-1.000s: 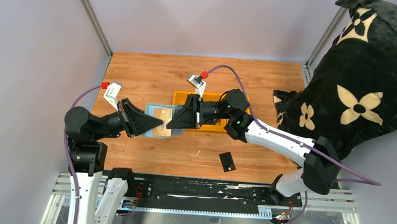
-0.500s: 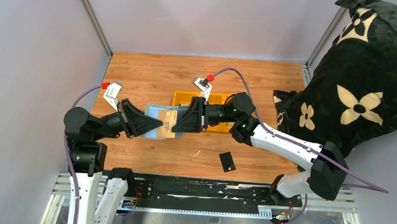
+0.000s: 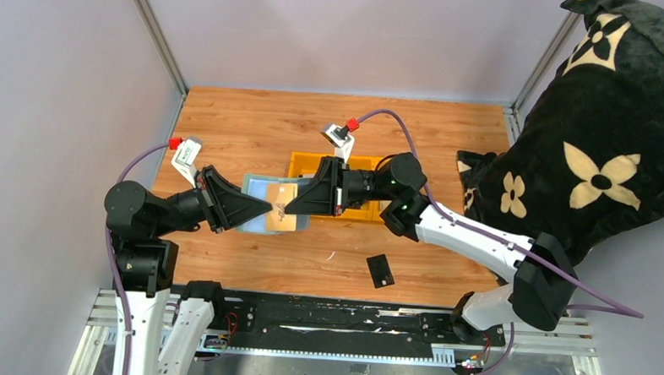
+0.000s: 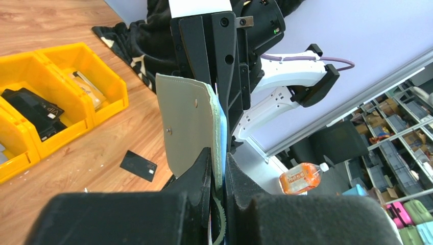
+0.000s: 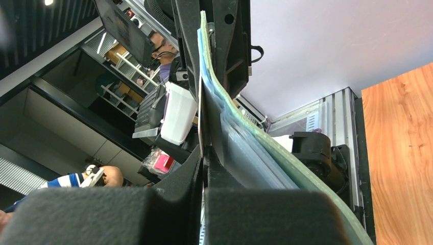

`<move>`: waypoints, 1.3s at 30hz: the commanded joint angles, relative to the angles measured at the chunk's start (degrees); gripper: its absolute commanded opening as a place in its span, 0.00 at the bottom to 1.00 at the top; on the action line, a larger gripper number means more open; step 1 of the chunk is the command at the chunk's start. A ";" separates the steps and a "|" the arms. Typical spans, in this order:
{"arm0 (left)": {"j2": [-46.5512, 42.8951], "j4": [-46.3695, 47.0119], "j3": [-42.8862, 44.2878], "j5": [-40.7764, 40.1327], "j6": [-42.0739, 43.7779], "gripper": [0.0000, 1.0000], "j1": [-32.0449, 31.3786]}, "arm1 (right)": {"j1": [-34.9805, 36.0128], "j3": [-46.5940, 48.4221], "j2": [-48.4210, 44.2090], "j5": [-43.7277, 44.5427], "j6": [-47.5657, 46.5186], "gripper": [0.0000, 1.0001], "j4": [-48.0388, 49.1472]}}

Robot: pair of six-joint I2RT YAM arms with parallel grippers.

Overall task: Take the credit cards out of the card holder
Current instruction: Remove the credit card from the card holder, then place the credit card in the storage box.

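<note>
The card holder (image 3: pixel 256 186), a pale grey-green folding wallet, is held off the table between both arms. My left gripper (image 3: pixel 268 207) is shut on its near edge; in the left wrist view its outer flap (image 4: pixel 191 122) rises from my left gripper (image 4: pixel 218 171). My right gripper (image 3: pixel 288 208) is shut on the thin edge of a pale credit card (image 3: pixel 281 201) standing in the holder's inner pocket. In the right wrist view the holder's green rim (image 5: pixel 286 171) curves away from my right gripper (image 5: pixel 202 155). A black credit card (image 3: pixel 380 270) lies flat on the table, also seen as the black card (image 4: pixel 138 166).
Yellow bins (image 3: pixel 355 210) stand behind the right gripper; one bin (image 4: pixel 97 76) holds small items and another a bulky black lump (image 4: pixel 31 106). A black flowered blanket (image 3: pixel 600 157) fills the right side. Grey walls enclose the wooden table (image 3: pixel 247 125).
The right gripper shifted a little along the holder, loosened for a moment and closed again on the card's edge. The left arm with the holder has barely moved.
</note>
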 commanded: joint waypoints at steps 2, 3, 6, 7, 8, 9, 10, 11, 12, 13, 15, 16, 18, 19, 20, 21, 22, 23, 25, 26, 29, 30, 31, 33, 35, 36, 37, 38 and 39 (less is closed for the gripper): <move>-0.37 1.38 1.54 0.11 1.26 0.00 -0.23 | -3.28 -3.79 -3.93 -0.13 0.70 0.00 3.10; -0.29 1.50 1.53 0.02 1.35 0.00 -0.26 | -4.14 -4.22 -4.47 -0.47 0.68 0.00 2.21; -0.01 1.30 2.07 -0.20 2.05 0.00 -0.27 | -7.74 -6.85 -7.05 -1.71 0.73 0.00 -0.08; 0.00 0.95 2.36 -0.62 2.56 0.00 -0.25 | -9.81 -7.90 -8.22 -2.04 0.52 0.00 -1.19; 0.06 0.14 2.68 -1.11 3.38 0.00 -0.27 | -11.76 -8.97 -9.95 -2.38 -0.06 0.00 -2.78; 0.13 -0.67 3.15 -1.47 4.30 0.00 -0.27 | -13.72 -9.75 -11.21 -2.86 -1.06 0.00 -5.22; 0.21 -1.26 3.53 -1.64 4.98 0.00 -0.27 | -15.78 -10.25 -12.58 -3.26 -3.25 0.00 -9.59; 0.33 -1.20 3.73 -1.62 5.11 0.00 -0.27 | -18.10 -10.07 -13.73 -3.43 -5.90 0.00 -15.25; 0.49 -1.22 3.90 -1.66 5.10 0.00 -0.20 | -20.12 -9.44 -14.74 -3.30 -9.45 0.00 -22.31; 0.64 -1.16 4.02 -1.58 5.12 0.00 -0.25 | -22.19 -7.80 -15.41 -2.99 -15.63 0.00 -29.97; 0.95 -1.20 4.20 -1.37 5.15 0.00 -0.26 | -25.87 -4.31 -15.89 0.56 -25.40 0.00 -46.23; 1.03 -1.19 4.24 -1.19 5.10 0.00 -0.27 | -27.66 -2.93 -15.86 2.05 -29.12 0.00 -52.95; 1.08 -1.39 4.25 -0.97 5.30 0.00 -0.23 | -30.90 -1.67 -15.75 6.39 -34.12 0.00 -61.43; 1.10 -1.36 4.25 -0.84 5.44 0.00 -0.20 | -32.25 -1.28 -15.55 9.03 -36.21 0.00 -64.50; 1.11 -1.48 4.32 -0.67 5.53 0.00 -0.26 | -33.31 -0.84 -15.23 11.92 -38.23 0.00 -67.45; 1.14 -1.56 4.27 -0.55 5.62 0.00 -0.27 | -34.09 -0.38 -14.76 14.94 -40.40 0.00 -70.04; 1.14 -1.73 4.40 -0.37 5.79 0.00 -0.27 | -34.56 0.00 -13.79 19.05 -42.15 0.00 -72.87; 1.14 -1.99 4.49 -0.27 6.04 0.00 -0.27 | -35.17 0.39 -12.88 21.37 -43.90 0.00 -74.16; 1.07 -2.20 4.66 -0.17 6.34 0.00 -0.27 | -35.64 0.89 -10.65 25.68 -45.47 0.00 -75.97; 1.05 -2.37 4.72 -0.17 6.51 0.00 -0.27 | -35.84 1.22 -9.43 27.44 -46.09 0.00 -76.34; 1.05 -3.10 5.07 0.15 7.01 0.00 -0.27 | -35.95 2.65 -5.83 33.62 -47.62 0.00 -76.88; 1.07 -3.59 5.31 0.30 7.41 0.00 -0.26 | -36.03 3.18 -4.49 35.33 -48.15 0.00 -76.89; 1.07 -4.14 5.61 0.44 7.88 0.00 -0.27 | -35.99 3.86 -3.13 36.89 -48.62 0.00 -77.03; 1.13 -5.38 6.26 0.61 9.06 0.00 -0.23 | -35.99 5.10 -0.25 39.09 -49.50 0.00 -77.07; 1.22 -6.23 6.75 0.60 9.89 0.00 -0.26 | -35.99 6.62 3.61 40.38 -50.10 0.00 -77.20; 1.23 -6.35 6.77 0.54 10.03 0.00 -0.27 | -35.99 7.58 5.58 40.77 -50.22 0.00 -77.16; 1.23 -6.35 6.77 0.49 10.13 0.00 -0.27 | -35.99 8.60 6.91 40.82 -50.22 0.00 -77.22; 1.23 -6.25 6.76 0.39 10.11 0.00 -0.27 | -35.99 9.64 9.07 40.58 -50.17 0.00 -77.28; 1.25 -6.23 6.79 0.36 9.95 0.00 -0.25 | -35.96 11.12 11.80 39.88 -50.18 0.00 -77.78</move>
